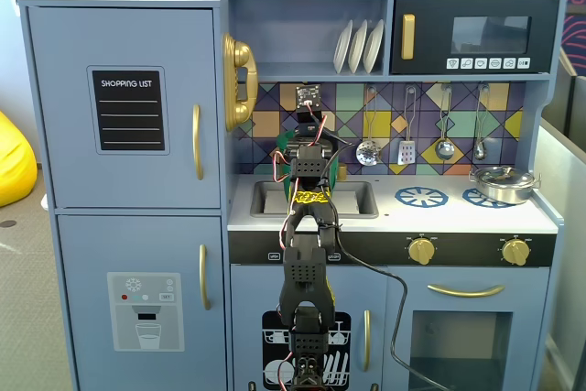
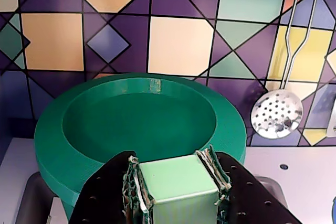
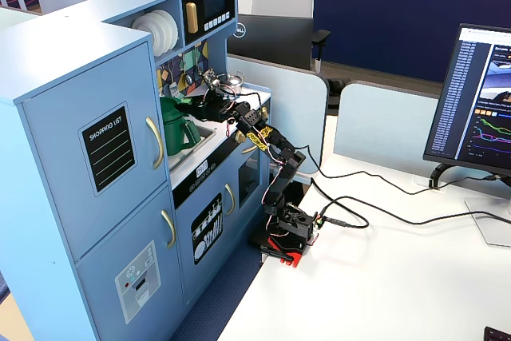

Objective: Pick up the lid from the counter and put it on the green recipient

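In the wrist view the lid (image 2: pixel 142 124) lies flat and level, its round face turned upward, with a raised outer rim around a shallow recessed middle. The gripper (image 2: pixel 176 190) is clamped on the lid's blocky, pale green knob (image 2: pixel 176 179), a finger (image 2: pixel 107 195) pressed to each side. The lid is matte green plastic. In a fixed view it sits at the top of the green recipient (image 3: pixel 177 127), a tall dark green pot standing in the toy kitchen's sink (image 3: pixel 196 145). A perforated metal skimmer (image 2: pixel 276 113) hangs against the tiled backsplash (image 2: pixel 178 45).
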`<state>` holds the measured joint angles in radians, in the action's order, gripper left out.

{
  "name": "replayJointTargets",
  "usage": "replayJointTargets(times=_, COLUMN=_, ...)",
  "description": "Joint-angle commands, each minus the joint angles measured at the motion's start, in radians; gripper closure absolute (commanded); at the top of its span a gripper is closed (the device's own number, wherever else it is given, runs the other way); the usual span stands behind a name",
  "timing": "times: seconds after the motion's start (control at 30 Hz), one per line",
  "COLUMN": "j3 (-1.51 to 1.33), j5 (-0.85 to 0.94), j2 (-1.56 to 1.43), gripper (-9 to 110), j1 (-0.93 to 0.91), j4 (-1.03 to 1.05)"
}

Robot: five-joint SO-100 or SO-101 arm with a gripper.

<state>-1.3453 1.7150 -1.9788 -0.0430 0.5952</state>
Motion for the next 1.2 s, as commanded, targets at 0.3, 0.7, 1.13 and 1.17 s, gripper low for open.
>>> replayJointTargets(times=0.3, j3=0.018, j5=-0.002, j2=-0.008, gripper=102, j1=-0.029, j4=-0.014)
replayJointTargets(times=0.7, j3=-0.015, j5=-0.028, j2=-0.015, gripper=102, j1=-0.032, j4=0.000)
replayJointTargets(times=1.13, j3=-0.008, j5=-0.038, j2=-0.006, gripper=102, j1=0.003, j4=-0.002)
replayJointTargets(times=1.17, j3=-0.012, j5=-0.035, j2=-0.009, gripper=102, j1=0.005, j4=-0.002)
